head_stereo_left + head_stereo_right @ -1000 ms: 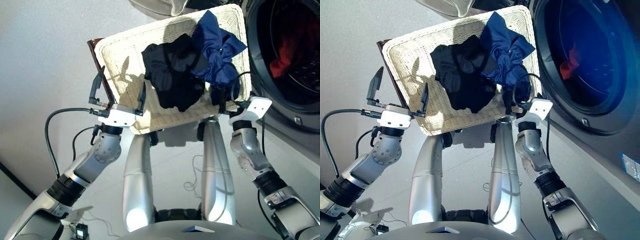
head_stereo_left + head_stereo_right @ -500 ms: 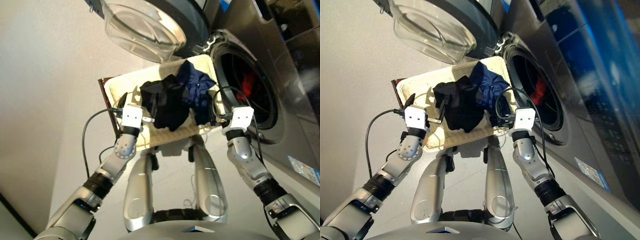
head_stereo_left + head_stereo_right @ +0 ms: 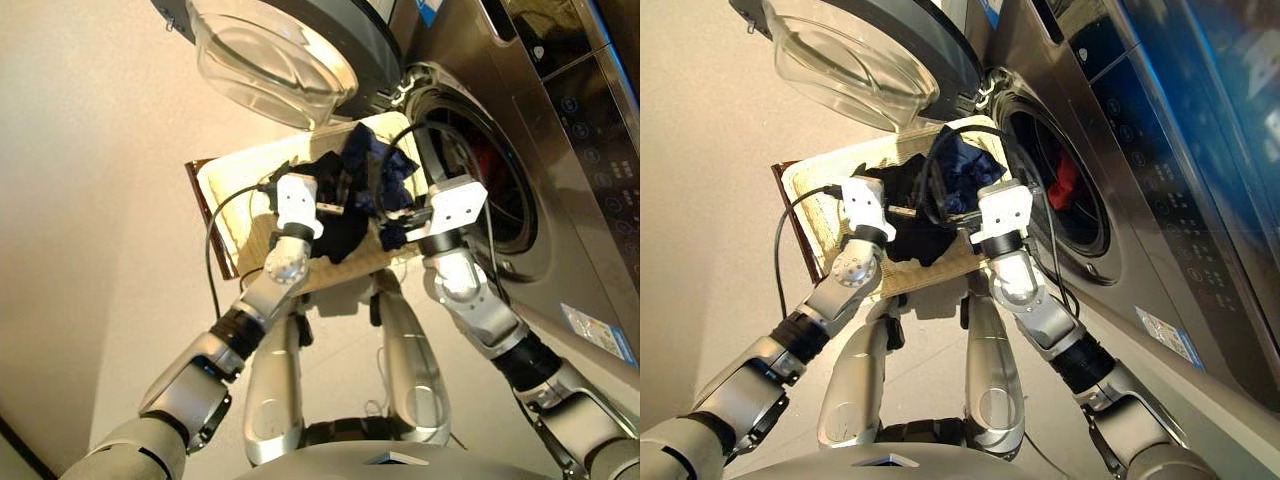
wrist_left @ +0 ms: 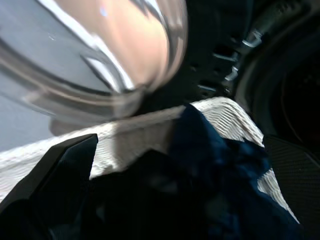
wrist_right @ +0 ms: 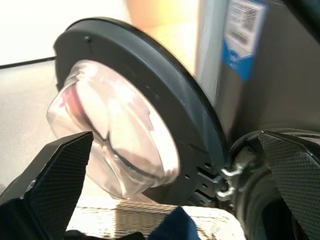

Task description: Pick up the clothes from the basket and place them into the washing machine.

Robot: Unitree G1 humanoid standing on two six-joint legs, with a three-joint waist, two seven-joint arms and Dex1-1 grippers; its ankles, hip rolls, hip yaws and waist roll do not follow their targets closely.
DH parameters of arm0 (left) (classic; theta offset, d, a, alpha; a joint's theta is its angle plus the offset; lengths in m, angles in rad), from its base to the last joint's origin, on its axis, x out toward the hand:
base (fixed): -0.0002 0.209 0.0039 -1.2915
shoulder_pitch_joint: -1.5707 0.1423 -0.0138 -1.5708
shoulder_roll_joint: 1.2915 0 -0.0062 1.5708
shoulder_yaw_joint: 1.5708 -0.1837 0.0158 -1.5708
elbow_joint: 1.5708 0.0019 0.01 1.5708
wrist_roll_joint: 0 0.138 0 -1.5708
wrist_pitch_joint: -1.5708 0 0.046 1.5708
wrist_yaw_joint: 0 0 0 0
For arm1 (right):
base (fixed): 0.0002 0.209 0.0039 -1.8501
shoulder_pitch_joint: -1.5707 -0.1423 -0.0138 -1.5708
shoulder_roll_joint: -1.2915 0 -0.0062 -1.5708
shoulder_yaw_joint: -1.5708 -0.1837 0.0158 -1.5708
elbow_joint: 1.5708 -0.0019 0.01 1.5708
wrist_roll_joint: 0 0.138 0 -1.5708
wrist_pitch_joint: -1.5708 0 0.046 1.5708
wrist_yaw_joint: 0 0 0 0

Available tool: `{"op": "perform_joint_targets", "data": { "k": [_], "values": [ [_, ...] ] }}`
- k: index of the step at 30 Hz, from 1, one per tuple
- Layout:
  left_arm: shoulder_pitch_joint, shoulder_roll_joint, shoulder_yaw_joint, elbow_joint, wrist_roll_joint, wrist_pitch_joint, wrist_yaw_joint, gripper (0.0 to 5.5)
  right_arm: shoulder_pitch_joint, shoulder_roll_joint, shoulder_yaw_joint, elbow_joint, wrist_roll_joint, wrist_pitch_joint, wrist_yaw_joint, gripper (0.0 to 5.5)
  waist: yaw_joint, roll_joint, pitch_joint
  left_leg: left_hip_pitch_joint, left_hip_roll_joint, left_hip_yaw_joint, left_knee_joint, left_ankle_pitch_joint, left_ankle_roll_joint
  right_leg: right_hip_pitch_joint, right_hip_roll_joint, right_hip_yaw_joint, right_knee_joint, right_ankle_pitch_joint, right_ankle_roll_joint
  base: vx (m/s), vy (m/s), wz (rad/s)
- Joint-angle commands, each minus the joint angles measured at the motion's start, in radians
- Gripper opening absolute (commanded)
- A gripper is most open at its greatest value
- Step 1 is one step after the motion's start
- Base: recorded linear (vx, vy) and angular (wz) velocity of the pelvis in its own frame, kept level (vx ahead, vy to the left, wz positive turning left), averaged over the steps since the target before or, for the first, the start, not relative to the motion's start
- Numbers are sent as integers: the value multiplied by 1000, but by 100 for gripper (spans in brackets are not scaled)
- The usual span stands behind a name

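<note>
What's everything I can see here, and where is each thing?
Basket: one, cream-white wicker, on the floor before the machine.
Black garment: one, in the basket, under the left gripper.
Navy garment: one, in the basket on the machine's side.
Red garment: one, inside the drum.
Washing machine: one, dark grey, on the right, porthole open.
Door: one, clear glass with black rim, swung open above the basket.
Stickers: blue-and-white, on the machine's front.
Left gripper: fingers apart, over the black garment.
Right gripper: fingers apart, over the navy garment.
</note>
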Motion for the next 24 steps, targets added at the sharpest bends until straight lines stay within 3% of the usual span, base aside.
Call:
{"op": "perform_joint_targets", "data": {
  "k": [1, 12, 16, 17, 20, 24],
  "values": [
    [-55, -42, -6, 60, -10, 7, 39, 550, -113, 28, 26, -153, -24, -16, -7, 550, 22, -25, -11, -103, 26, -66, 58, 75, -76, -45, -16, -7, 74, -34, 99, -52, -47, 45],
    [-171, -147, 0, 257, -64, 70, 89, 550, -318, 91, 73, -172, -8, 1, -66, 550, 14, -27, -8, -361, 53, -88, 188, 52, -82, -275, -24, -10, 180, -42, 86, -20, -7, 32],
    [-194, -157, 36, 326, -53, 95, 126, 550, -332, 97, 70, -160, -20, 10, -90, 550, 13, -30, -8, -464, 79, -112, 302, 18, -78, -366, -22, -15, 287, -76, 75, -47, -23, 91],
    [-194, -156, 45, 348, -47, 106, 137, 550, -327, 98, 71, -155, -20, 11, -100, 550, 14, -29, -8, -468, 86, -123, 346, -29, -84, -372, -16, -17, 334, -121, 74, 0, 0, 0],
    [-218, -156, 72, 427, -31, 136, 145, 550, -324, 93, 71, -151, -10, 6, -104, 550, 14, -36, -8, -534, 101, -139, 444, -62, -83, -431, -12, -18, 427, -151, 64, -18, -16, -5],
    [-254, -162, 115, 528, -54, 167, 150, 550, -312, 83, 62, -149, 1, 9, -103, 550, 12, -42, -8, -582, 104, -149, 503, -86, -77, -478, -10, -19, 472, -167, 60, 0, 0, 0]
  ]
}}
